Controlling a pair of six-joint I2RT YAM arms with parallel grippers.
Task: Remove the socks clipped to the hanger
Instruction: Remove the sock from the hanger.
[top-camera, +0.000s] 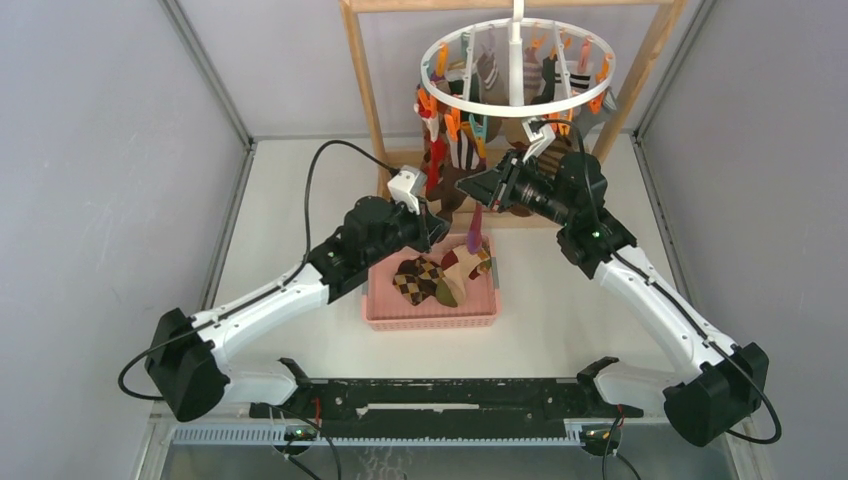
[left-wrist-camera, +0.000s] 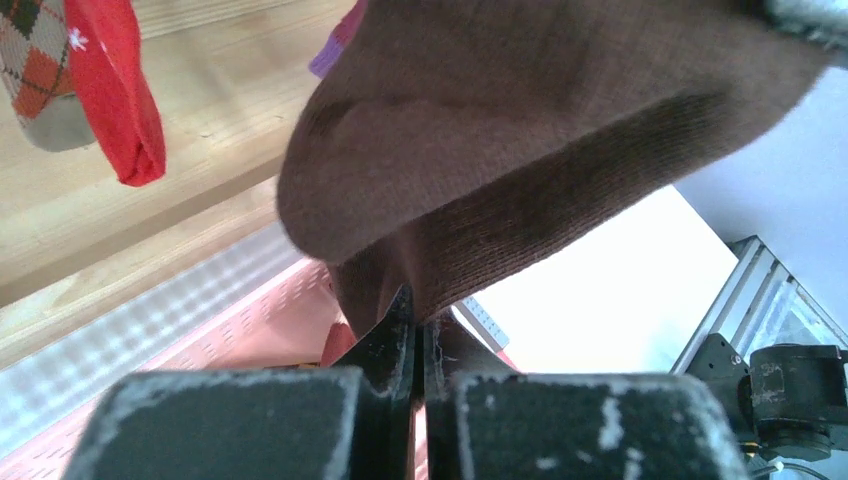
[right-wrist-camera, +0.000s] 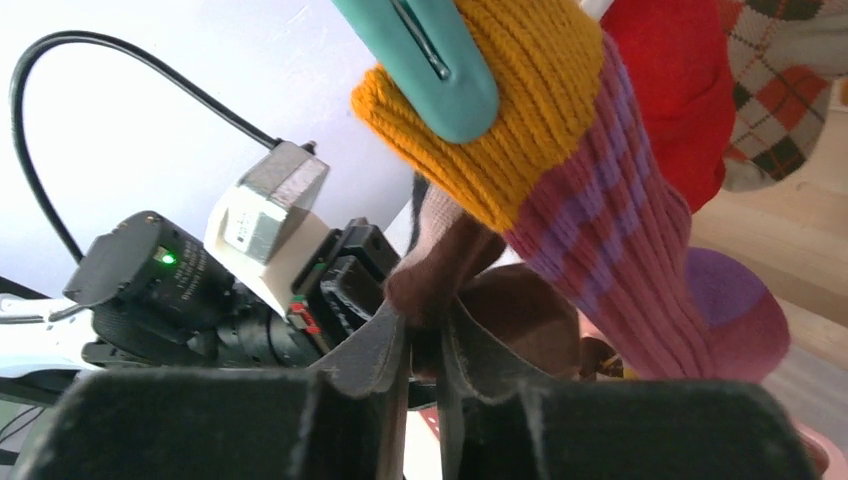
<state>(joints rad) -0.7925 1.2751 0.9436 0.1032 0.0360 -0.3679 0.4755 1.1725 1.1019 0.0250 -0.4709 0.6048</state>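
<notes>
The white ring hanger (top-camera: 517, 75) hangs in the wooden frame, with several socks (top-camera: 455, 140) clipped under its rim. My left gripper (left-wrist-camera: 418, 315) is shut on the lower edge of a brown sock (left-wrist-camera: 520, 130); in the top view the gripper (top-camera: 438, 228) is over the basket's far edge. My right gripper (right-wrist-camera: 425, 325) is shut on another fold of the brown sock (right-wrist-camera: 440, 275), just below the ring (top-camera: 470, 188). A teal clip (right-wrist-camera: 430, 55) holds a pink and purple striped sock (right-wrist-camera: 600, 230) by its mustard cuff. A red sock (right-wrist-camera: 670, 90) and an argyle sock (right-wrist-camera: 780, 90) hang behind.
A pink plastic basket (top-camera: 432, 310) sits under the hanger with an argyle sock (top-camera: 418, 280) and others in it. The wooden frame's post (top-camera: 365, 90) and base (left-wrist-camera: 200, 100) stand behind. Grey walls close in both sides. The left wrist camera (right-wrist-camera: 265, 215) is close to my right fingers.
</notes>
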